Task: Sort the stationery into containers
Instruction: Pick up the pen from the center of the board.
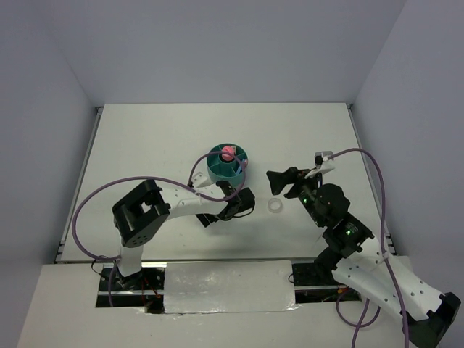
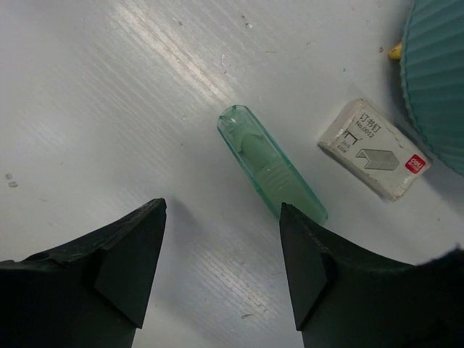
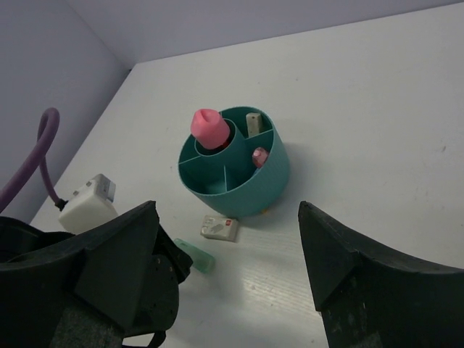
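The teal organiser [image 1: 228, 164] stands mid-table with a pink tube [image 3: 210, 129] in its central cup, a pale eraser [image 3: 253, 122] and a pink capsule [image 3: 259, 156] in its ring compartments. A green capsule [image 2: 270, 163] lies flat on the table just in front of it. My left gripper [image 2: 222, 268] hangs open over the table, with the capsule's near end beside its right fingertip and nothing between the jaws. A clear tape ring [image 1: 275, 206] lies to the right. My right gripper [image 3: 228, 239] is open and empty, raised above the table and facing the organiser.
A white staple box [image 2: 373, 148] lies between the green capsule and the organiser wall [image 2: 435, 72], and a small yellow bit [image 2: 395, 51] peeks from under that wall. The left arm's purple cable [image 1: 101, 196] loops over the left side of the table.
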`<state>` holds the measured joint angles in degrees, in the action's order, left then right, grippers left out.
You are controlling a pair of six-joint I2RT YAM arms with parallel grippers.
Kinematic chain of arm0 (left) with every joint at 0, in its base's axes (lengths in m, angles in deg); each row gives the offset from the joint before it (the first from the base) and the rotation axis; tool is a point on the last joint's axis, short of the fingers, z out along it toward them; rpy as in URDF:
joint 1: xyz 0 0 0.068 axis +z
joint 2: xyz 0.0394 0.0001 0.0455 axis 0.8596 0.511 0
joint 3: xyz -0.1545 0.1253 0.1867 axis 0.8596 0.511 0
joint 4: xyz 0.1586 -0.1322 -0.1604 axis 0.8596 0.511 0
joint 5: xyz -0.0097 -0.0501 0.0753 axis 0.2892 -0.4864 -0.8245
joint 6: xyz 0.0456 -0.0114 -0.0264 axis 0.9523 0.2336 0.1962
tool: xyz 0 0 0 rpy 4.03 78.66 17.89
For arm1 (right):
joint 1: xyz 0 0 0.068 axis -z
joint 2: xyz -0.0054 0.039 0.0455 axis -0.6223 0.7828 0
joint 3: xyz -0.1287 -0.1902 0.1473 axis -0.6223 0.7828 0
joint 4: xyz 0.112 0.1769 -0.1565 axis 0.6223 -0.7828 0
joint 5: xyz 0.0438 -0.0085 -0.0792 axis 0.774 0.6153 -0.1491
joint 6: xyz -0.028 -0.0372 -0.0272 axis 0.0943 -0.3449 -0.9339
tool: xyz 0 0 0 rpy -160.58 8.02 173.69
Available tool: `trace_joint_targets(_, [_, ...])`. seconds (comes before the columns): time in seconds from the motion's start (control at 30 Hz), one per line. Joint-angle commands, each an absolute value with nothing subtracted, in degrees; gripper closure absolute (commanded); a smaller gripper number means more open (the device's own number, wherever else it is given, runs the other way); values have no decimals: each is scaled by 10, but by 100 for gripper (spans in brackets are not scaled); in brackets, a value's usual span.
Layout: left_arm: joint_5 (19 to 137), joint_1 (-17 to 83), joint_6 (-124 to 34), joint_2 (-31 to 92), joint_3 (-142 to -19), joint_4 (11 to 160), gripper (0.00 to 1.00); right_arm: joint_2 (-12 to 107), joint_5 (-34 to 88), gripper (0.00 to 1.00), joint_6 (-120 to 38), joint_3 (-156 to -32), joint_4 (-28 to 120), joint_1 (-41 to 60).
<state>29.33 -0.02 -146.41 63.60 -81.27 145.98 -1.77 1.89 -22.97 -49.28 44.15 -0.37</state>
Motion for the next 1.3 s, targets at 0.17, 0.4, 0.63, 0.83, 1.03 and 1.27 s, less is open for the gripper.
trace_joint_targets(0.17, [259, 0, -1535, 652, -835, 1447, 24, -14, 58, 15, -224, -480, 452, -6])
trace_joint_targets(0.4, [259, 2, -1544, 682, -851, 1459, 24, -7, 68, 15, -223, -476, 460, -5])
trace_joint_targets(0.63, [261, 2, -1567, 704, -860, 1470, 25, -13, 68, 15, -230, -475, 456, -6])
trace_joint_targets(0.83, [271, 3, -1566, 705, -843, 1462, 32, -7, 77, 15, -230, -477, 458, -6])
trace_joint_targets(1.03, [289, 2, -1515, 666, -755, 1390, 52, -15, 88, 15, -226, -477, 457, -6])
trace_joint_targets(1.27, [326, -39, -1454, 541, -532, 1218, 98, -24, 143, 15, -221, -463, 465, -5])
